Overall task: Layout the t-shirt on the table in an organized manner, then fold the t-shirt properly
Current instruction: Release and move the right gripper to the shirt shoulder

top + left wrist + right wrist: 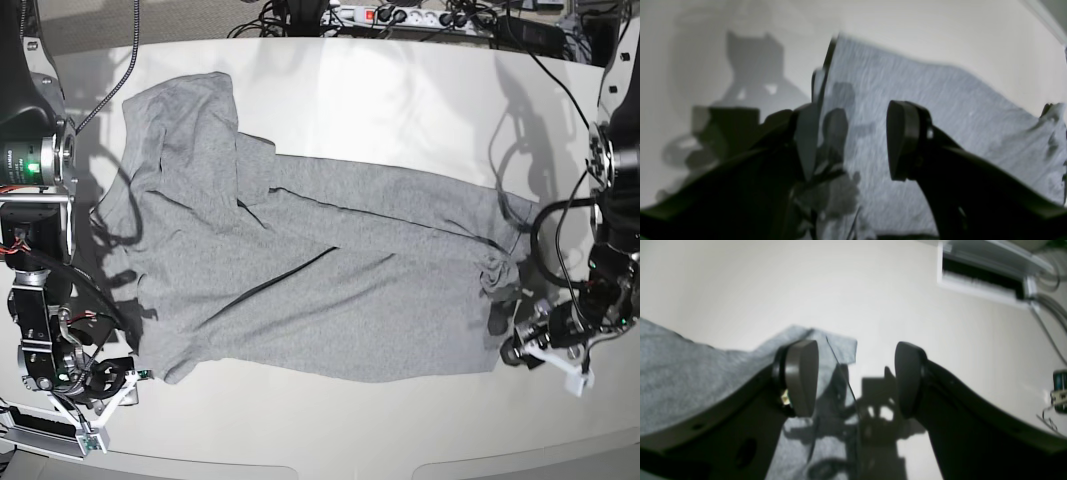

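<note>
The heather-grey t-shirt (320,270) lies spread lengthwise across the off-white table (400,100), with creases and one sleeve bunched at the back left. My left gripper (515,350) hovers at the shirt's right end. In the left wrist view the left gripper (853,143) is open, grey cloth (940,116) lies below it, and a cloth edge runs by one finger. My right gripper (135,375) is at the shirt's front left corner. In the right wrist view the right gripper (855,380) stands open with a shirt corner (840,346) loose between the fingers.
A power strip (400,15) and tangled cables line the table's back edge. A black cable (120,70) drapes over the back left. A white-framed cable slot (980,276) and a small device (1060,390) sit on the table beyond the right gripper.
</note>
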Robot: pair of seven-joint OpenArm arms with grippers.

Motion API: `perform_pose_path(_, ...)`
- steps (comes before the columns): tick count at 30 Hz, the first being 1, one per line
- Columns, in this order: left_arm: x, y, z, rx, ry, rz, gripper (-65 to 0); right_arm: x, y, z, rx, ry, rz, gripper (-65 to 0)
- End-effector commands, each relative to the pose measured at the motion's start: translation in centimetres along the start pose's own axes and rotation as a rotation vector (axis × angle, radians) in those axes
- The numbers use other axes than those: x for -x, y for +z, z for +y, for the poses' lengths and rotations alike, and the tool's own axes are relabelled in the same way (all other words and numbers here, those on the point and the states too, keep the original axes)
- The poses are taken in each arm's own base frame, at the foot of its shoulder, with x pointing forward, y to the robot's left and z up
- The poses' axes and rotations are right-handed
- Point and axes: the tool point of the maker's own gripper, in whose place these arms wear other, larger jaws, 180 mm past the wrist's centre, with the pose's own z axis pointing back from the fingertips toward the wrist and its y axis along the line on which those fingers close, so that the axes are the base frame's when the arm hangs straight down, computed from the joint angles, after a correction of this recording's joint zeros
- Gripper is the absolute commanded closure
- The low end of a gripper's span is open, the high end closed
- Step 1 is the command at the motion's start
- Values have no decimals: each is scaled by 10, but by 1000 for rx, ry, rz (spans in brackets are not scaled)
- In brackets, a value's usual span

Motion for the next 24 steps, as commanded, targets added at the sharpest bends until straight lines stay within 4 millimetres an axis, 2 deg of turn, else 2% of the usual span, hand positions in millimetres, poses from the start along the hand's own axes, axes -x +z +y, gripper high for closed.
perform_pose_path(1, -39, 8, -5, 16, -10, -84, -339, -39, 9, -17, 35, -4, -85, -379)
perform_pose_path(4, -54, 15, 1, 5, -16, -93, -339, -46, 16, -18, 49, -3, -71, -379)
perform_pose_path(6, -58, 19, 1, 11, -5, -75, -338, -55, 23, -9, -7, -1, -76, -378)
perform_pose_path(10, -60, 26, -16, 131, -74, -60, -338, -76, 51, 41, -281, 93, -143, -376)
perform_pose_path(12, -54, 29, -21, 178, -114, -40, -338, -73, 70, 68, -404, 151, -149, -357)
perform_pose_path(16, -48, 36, -26, 255, -121, -46, -338, -43, 112, 116, -605, 246, -136, -298)
perform_pose_path(20, -42, 37, -25, 266, -114, -35, -338, 9, 143, 151, -741, 279, -85, -299)
perform_pose_path(24, -46, 41, -20, 260, -106, -47, -338, 61, 169, 177, -836, 257, -26, -299)
